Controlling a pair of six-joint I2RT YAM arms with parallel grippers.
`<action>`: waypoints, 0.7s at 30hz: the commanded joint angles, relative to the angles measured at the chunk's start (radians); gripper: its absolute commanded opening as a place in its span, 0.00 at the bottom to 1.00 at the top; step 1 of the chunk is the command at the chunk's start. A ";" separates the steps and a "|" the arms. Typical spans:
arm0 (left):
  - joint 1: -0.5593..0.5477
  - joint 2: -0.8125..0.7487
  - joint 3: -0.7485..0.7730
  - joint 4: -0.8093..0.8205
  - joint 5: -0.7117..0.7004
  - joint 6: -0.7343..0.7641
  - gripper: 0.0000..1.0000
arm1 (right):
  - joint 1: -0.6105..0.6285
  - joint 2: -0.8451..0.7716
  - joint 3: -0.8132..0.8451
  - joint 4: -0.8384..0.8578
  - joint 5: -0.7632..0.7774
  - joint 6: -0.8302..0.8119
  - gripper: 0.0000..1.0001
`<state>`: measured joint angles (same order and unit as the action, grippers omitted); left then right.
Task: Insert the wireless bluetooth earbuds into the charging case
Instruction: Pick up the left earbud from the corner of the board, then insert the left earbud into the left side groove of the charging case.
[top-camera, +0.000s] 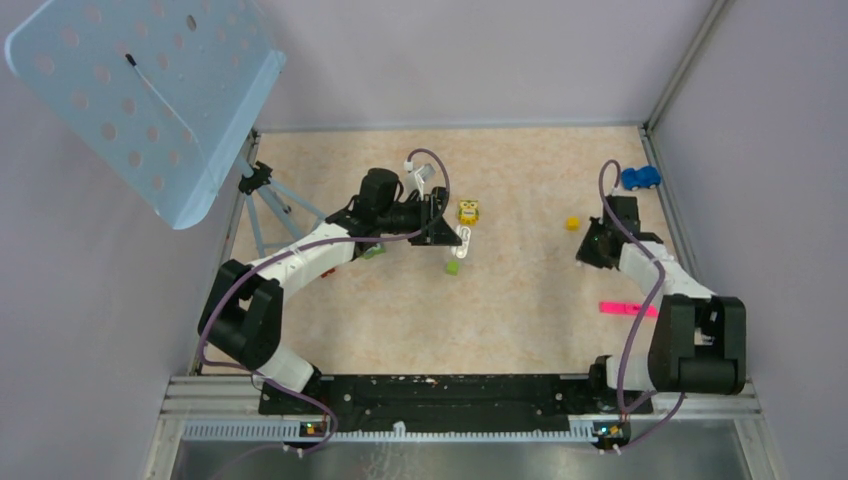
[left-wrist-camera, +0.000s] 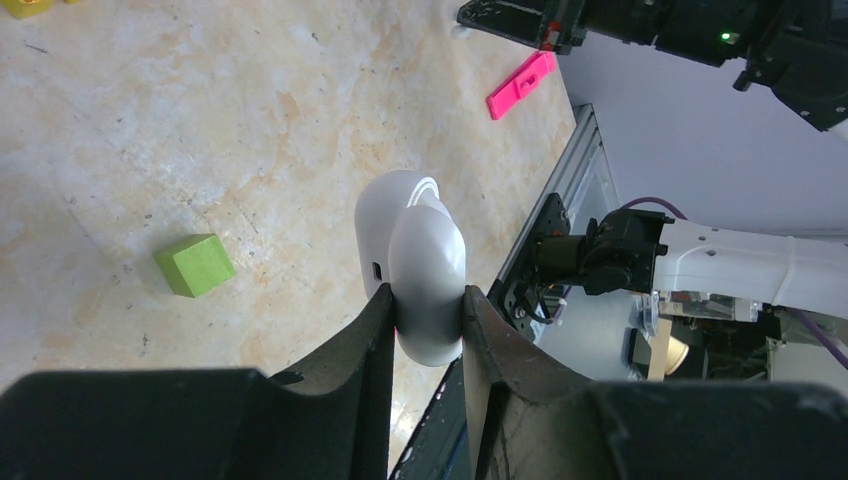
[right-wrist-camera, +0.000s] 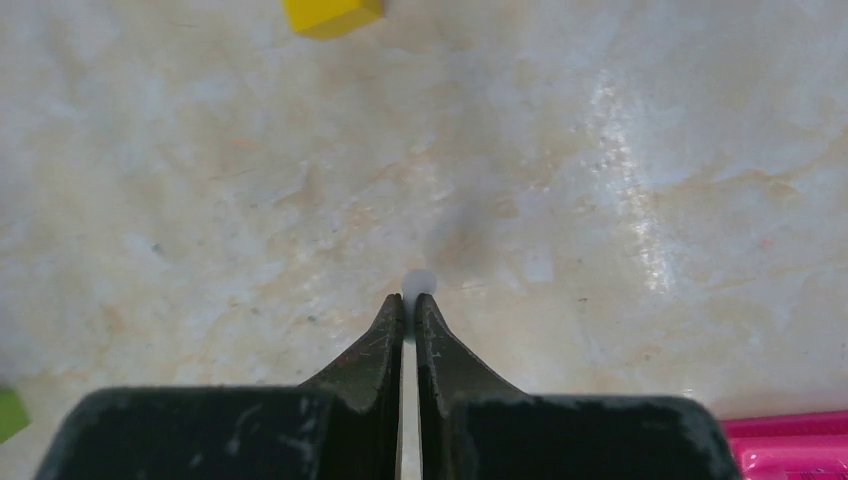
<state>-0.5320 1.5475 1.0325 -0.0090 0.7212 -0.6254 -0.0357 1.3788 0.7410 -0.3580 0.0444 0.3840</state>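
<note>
Charging case (left-wrist-camera: 415, 270): who has it? (ops)

My left gripper (left-wrist-camera: 427, 300). The fingers are narrow and clamped on one end of it, and the rest sticks out past the tips. It is about mid-table, just near of the yellow toy (top-camera: 468, 212). (me)

Right side? (ops)

My right gripper (right-wrist-camera: 411, 300) is closed to a hairline, tips low over the table (top-camera: 520, 300). There is a small pale round bit (right-wrist-camera: 419, 283) right at the tips. I can't tell what it is, or whether it is pinched. I can't make out the earbuds in any view. (me)

Which view shows what? (ops)

The left wrist view shows the grip on the case: two white shells, one behind the other, with a port on the side. The top view gives only a white sliver there. Only the right wrist view shows the pale bit clearly. The top view alone shows the whole layout. (me)

Room to move? (ops)

Walls stand on the left, far and right sides, and the base rail (top-camera: 450, 390) runs along the near edge. There is bare table between my two grippers and near of the green cube (left-wrist-camera: 195, 265), which lies just near of my left gripper. My right gripper sits between the yellow cube (right-wrist-camera: 330, 15) on the far side and the pink strip (right-wrist-camera: 790, 445) on the near right. The blue toy car (top-camera: 640, 178) is in the far right corner. A tripod (top-camera: 265, 195) stands by the left wall, with a blue perforated panel (top-camera: 140, 100) above that corner. (me)
</note>
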 joint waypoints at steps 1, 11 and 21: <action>-0.003 -0.014 0.016 0.040 0.036 0.025 0.00 | 0.008 -0.151 0.045 0.030 -0.184 -0.024 0.00; -0.003 -0.011 0.003 0.166 0.111 -0.005 0.00 | 0.118 -0.435 -0.047 0.372 -0.683 0.141 0.00; -0.003 -0.058 -0.074 0.380 0.091 -0.138 0.00 | 0.247 -0.455 -0.105 0.696 -0.715 0.422 0.00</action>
<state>-0.5320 1.5467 0.9710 0.2443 0.8139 -0.7116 0.1497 0.9337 0.6384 0.1696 -0.6540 0.6956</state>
